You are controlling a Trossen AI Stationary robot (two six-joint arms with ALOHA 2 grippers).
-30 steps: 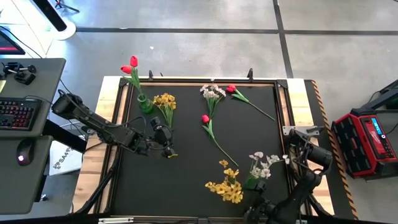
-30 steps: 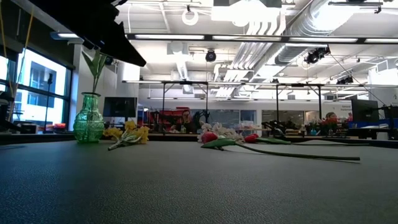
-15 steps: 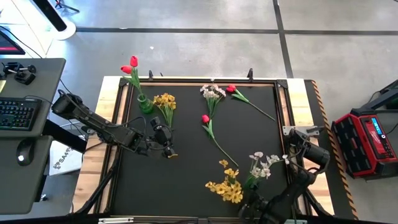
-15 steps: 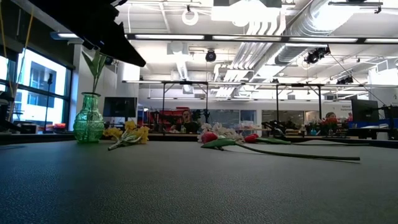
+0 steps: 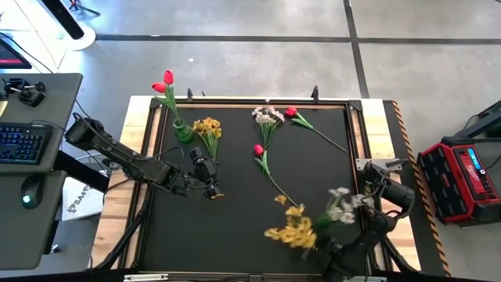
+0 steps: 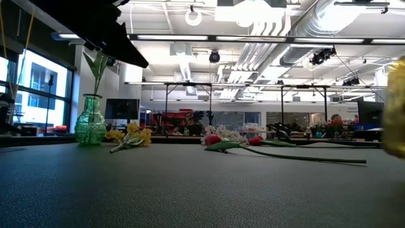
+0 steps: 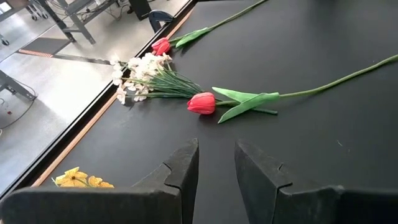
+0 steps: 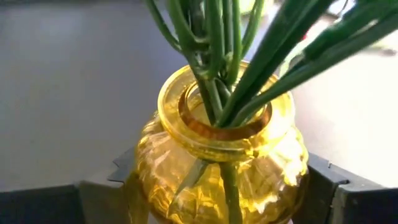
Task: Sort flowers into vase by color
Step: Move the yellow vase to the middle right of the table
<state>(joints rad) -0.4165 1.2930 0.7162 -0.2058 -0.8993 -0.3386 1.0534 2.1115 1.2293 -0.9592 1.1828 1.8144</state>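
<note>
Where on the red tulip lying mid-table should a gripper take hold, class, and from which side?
Grip the red tulip on its bare stem below the leaves, coming straight down from above. It lies flat on the table, and that thin stretch sits apart from the other flowers.

Left pincer (image 5: 212, 190) hovers mid-left, slightly parted; right pincer (image 8: 217, 186) grips at near-right edge.

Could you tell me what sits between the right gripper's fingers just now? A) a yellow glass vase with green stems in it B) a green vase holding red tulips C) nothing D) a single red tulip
A: the right wrist view shows the yellow glass vase with green stems between the right gripper's fingers.
</note>
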